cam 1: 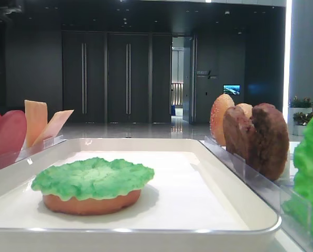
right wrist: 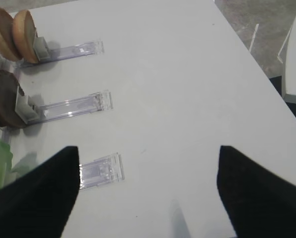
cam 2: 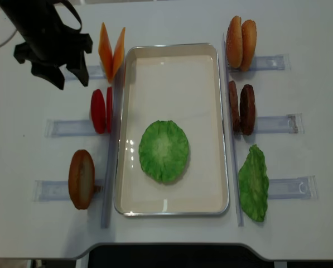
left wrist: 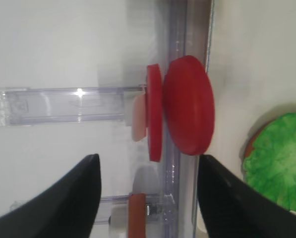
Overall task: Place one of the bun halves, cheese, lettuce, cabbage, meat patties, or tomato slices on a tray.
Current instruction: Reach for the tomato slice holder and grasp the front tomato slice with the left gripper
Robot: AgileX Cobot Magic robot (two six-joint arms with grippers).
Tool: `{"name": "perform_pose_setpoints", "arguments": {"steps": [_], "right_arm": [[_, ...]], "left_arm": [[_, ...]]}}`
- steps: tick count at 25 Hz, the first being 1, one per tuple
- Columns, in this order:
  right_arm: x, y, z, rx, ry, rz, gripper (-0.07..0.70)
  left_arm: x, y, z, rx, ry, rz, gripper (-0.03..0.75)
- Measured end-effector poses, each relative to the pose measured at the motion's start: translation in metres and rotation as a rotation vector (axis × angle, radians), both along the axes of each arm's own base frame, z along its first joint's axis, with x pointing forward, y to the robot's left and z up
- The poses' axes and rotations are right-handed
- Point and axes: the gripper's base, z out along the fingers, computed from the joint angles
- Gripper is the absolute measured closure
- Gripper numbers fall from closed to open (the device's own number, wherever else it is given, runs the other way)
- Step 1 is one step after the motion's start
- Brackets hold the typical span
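Note:
The white tray (cam 2: 172, 61) lies mid-table and holds a bun half (cam 1: 90, 202) topped with green lettuce (cam 2: 163, 151). Two red tomato slices (cam 2: 101, 109) stand on edge in a clear rack left of the tray; they also show in the left wrist view (left wrist: 187, 111). My left gripper (cam 2: 70, 82) hovers open and empty at the far left, by the cheese (cam 2: 111, 53), short of the tomato slices. In its wrist view (left wrist: 148, 193) the tomato slices lie just beyond the fingers. My right gripper (right wrist: 148, 188) is open over bare table.
Clear racks flank the tray. On the right stand bun halves (cam 2: 241, 43), meat patties (cam 2: 241, 109) and a lettuce leaf (cam 2: 254, 181). A bun half (cam 2: 81, 178) stands at the near left. The table's edge (right wrist: 252, 54) runs close to the right gripper.

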Motion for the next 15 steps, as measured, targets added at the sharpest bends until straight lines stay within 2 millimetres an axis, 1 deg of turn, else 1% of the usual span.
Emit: {"name": "perform_pose_setpoints", "arguments": {"steps": [3, 9, 12, 15], "right_arm": [[0.0, 0.0, 0.0, 0.0, 0.0, 0.0, 0.092], [0.0, 0.0, 0.0, 0.0, 0.0, 0.0, 0.092], [0.0, 0.0, 0.0, 0.0, 0.0, 0.0, 0.092], [0.0, 0.0, 0.0, 0.0, 0.0, 0.0, 0.092]], "left_arm": [[0.001, -0.019, -0.005, 0.007, 0.004, -0.024, 0.245], [0.006, -0.054, -0.007, 0.019, -0.013, -0.057, 0.245], [0.008, -0.064, -0.01, 0.018, -0.01, -0.06, 0.245], [0.009, -0.068, -0.016, 0.024, 0.006, -0.057, 0.245]]}}
